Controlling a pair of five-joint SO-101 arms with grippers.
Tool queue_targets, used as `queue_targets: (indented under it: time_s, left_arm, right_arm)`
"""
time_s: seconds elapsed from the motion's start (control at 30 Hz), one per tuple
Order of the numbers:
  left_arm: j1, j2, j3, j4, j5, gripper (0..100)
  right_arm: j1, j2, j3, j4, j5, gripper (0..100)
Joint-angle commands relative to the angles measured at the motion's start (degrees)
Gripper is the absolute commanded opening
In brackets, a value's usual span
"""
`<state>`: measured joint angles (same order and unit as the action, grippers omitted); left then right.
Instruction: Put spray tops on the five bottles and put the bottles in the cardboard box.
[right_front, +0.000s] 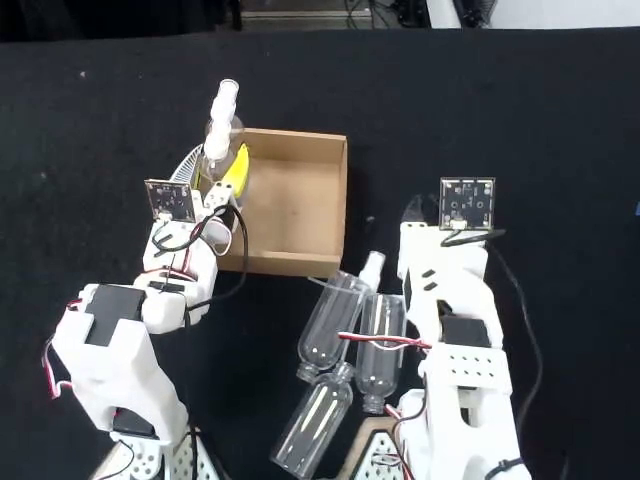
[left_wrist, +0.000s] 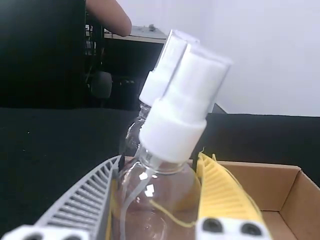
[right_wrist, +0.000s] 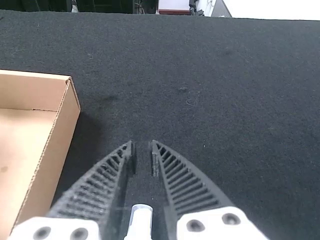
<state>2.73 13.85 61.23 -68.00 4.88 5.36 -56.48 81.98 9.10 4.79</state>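
The left gripper (right_front: 222, 168) clamps the capped bottle (right_front: 221, 128) nearly upright over one wall of the cardboard box (right_front: 343, 200), the box floor just inward. The right gripper (right_wrist: 142, 150), jaws barely parted and empty, hangs past the opposite wall.

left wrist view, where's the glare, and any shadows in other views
Left wrist view: small white glints on the spray bottle, at its clear shoulder. Right wrist view: soft shadow on the black cloth beside the cardboard box. High view: glints along the lying bottles.
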Motion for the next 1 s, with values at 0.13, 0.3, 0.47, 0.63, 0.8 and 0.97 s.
queue_targets:
  time_s: [0.13,0.3,0.47,0.63,0.8,0.97]
  left_arm:
    - [-1.19,-0.53,-2.07,-0.97,-0.18,4]
    - [-1.19,-0.53,-2.07,-0.97,-2.11,4]
    - [-1.1,-0.53,-2.07,-0.97,-3.52,4]
    - [-1.1,-0.35,-2.07,-0.97,-2.55,12]
    - [-1.1,-0.53,-0.92,-0.97,-0.62,23]
    - [-1.19,-0.53,-0.84,-0.97,-0.88,24]
  right_arm:
    - [1.41,-0.75,-1.1,-1.67,0.62,4.3]
    - [1.41,-0.75,-1.1,-1.67,0.62,4.3]
    - [1.41,-0.75,-1.1,-1.67,0.62,4.3]
    - [1.41,-0.75,-1.1,-1.67,0.62,4.3]
    - [1.41,-0.75,-1.1,-1.67,0.62,4.3]
    - [1.41,-0.75,-1.1,-1.67,0.62,4.3]
